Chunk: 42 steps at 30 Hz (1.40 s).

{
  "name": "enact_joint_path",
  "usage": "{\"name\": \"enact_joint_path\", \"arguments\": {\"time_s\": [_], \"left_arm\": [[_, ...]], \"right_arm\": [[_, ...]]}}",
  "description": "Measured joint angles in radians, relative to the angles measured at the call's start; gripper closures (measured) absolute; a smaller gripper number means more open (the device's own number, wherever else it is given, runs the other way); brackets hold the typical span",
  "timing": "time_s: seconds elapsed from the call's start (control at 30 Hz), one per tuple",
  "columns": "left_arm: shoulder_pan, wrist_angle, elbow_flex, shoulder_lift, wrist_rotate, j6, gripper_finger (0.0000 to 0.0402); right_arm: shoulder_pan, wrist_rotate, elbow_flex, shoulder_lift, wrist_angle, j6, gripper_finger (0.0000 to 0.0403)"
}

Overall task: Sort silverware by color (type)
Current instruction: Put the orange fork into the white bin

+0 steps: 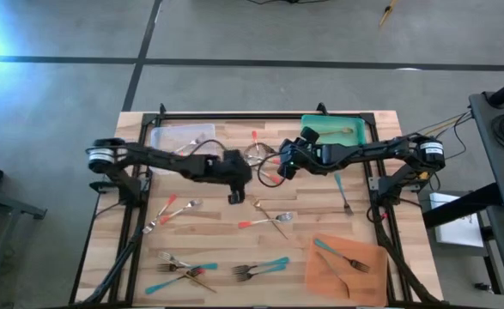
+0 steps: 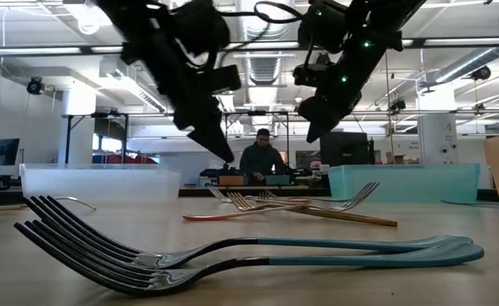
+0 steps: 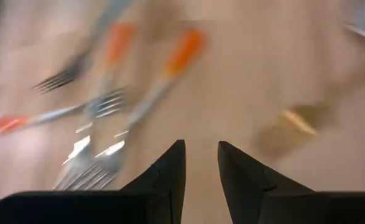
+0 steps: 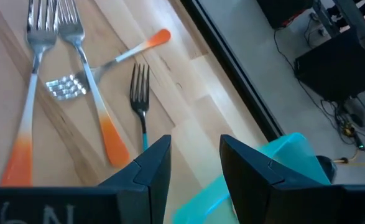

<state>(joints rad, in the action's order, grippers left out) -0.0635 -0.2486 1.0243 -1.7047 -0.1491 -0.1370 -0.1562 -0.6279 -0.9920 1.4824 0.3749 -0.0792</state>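
Note:
Silverware lies scattered on the wooden table [image 1: 209,240]: red-handled forks [image 1: 173,210], a red and gold pair [image 1: 269,220], teal-handled forks [image 1: 264,268] near the near edge, one teal fork [image 1: 342,189] at the right. My left gripper [image 1: 234,196] hovers open over mid-table, above red-handled forks [image 3: 101,155] and beside a gold piece [image 3: 291,127]; this view is blurred. My right gripper [image 1: 279,167] hangs open above red-handled forks [image 4: 76,74] and a teal-handled fork [image 4: 140,93]. Both grippers hold nothing. In the low view they hang clear of the table, left gripper [image 2: 218,146], right gripper [image 2: 315,123].
A clear tray [image 1: 183,136] sits at the far left, a green tray [image 1: 333,130] with a gold piece at the far right, and an orange tray [image 1: 348,266] holding forks at the near right. Teal forks [image 2: 258,255] lie at the near edge. A person sits beyond the table.

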Motion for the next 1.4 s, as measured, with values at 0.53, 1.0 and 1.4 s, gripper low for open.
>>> {"name": "enact_joint_path", "arguments": {"time_s": [0.53, 1.0, 1.4], "left_arm": [[0.002, -0.358, 0.306, -0.235, 0.195, -0.224, 0.0324], [0.042, -0.242, 0.29, -0.223, 0.275, -0.22, 0.0324], [0.12, -0.094, 0.289, -0.225, 0.381, -0.105, 0.0324]], "right_arm": [[-0.005, 0.0, 0.0, -0.005, 0.188, -0.079, 0.0275], [-0.137, 0.026, 0.002, -0.112, 0.259, -0.103, 0.0275], [-0.171, 0.163, 0.072, -0.152, 0.347, -0.191, 0.0275]]}}
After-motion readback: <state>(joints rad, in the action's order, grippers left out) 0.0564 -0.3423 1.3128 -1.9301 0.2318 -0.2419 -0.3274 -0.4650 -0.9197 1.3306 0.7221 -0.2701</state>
